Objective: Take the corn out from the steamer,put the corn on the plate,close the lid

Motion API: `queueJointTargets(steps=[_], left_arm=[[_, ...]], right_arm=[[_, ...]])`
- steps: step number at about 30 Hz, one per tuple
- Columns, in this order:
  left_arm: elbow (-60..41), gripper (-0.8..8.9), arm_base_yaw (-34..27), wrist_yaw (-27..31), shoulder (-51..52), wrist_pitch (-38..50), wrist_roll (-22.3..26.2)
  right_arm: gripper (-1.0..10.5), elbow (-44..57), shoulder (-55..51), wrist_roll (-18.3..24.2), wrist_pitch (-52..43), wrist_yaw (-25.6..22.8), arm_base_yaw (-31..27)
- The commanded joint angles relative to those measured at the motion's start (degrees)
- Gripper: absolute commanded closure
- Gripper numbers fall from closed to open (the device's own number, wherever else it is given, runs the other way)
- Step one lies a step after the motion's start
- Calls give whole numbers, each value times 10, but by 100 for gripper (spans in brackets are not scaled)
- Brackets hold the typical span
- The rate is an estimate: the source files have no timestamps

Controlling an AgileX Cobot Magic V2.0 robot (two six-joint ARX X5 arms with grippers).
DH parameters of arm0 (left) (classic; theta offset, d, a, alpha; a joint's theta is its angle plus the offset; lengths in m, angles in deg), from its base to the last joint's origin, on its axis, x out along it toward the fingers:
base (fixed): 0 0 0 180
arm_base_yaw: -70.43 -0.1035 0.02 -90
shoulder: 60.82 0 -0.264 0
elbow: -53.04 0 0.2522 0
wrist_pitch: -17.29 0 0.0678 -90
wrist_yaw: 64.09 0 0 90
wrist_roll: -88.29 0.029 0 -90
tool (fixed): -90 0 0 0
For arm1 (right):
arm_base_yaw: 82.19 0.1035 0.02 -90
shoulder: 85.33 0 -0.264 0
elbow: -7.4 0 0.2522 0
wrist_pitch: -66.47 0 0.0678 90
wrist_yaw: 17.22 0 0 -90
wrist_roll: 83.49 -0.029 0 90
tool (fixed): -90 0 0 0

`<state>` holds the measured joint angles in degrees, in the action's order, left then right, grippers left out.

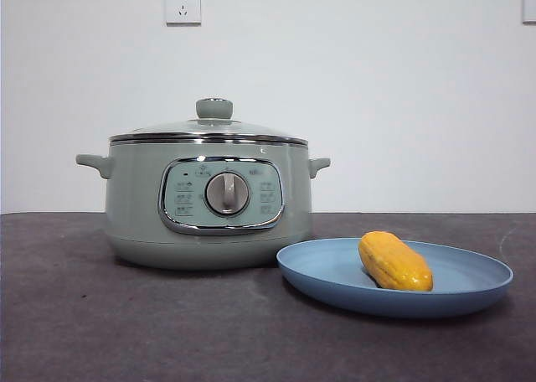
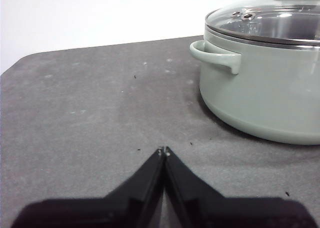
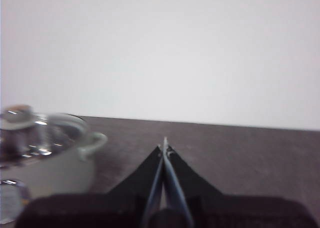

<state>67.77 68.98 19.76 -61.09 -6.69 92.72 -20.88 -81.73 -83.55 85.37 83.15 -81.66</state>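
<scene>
The pale green steamer [image 1: 208, 202] stands on the dark table with its glass lid [image 1: 209, 129] seated on the rim, knob up. To its right lies the light-blue plate [image 1: 469, 286], and the yellow-orange corn [image 1: 394, 261] rests on it. Neither arm appears in the front view. My left gripper [image 2: 163, 150] is shut and empty, low over the table beside the steamer [image 2: 260, 88] and its handle. My right gripper [image 3: 164, 147] is also shut and empty, held off to the other side of the steamer [image 3: 45, 158], whose lid [image 3: 35, 130] shows blurred.
A white wall rises behind the table, with a socket [image 1: 182, 5] above the steamer. The table's rounded far corner [image 2: 20, 63] shows in the left wrist view.
</scene>
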Motion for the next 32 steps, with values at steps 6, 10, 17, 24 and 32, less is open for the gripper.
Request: queueJointTargets(steps=[6,10,17,24,32], left_arm=[[-8,817,-2,1,1,3,-3],[-8,817,-2,1,1,3,-3],[-8,817,-2,1,1,3,-3],[-8,817,-2,1,1,3,-3],[-8,817,-2,0,1,3,-3]], right_arm=[[946,96,-35,-54,-6,-106,-2],[946,132,-35,-75,-7,-108,-2],[946,143,-35,-70,50,-104,-1],[946,143,-35,-59,52,-88,-1],[946,143,-35,-59,51,-90,-1]])
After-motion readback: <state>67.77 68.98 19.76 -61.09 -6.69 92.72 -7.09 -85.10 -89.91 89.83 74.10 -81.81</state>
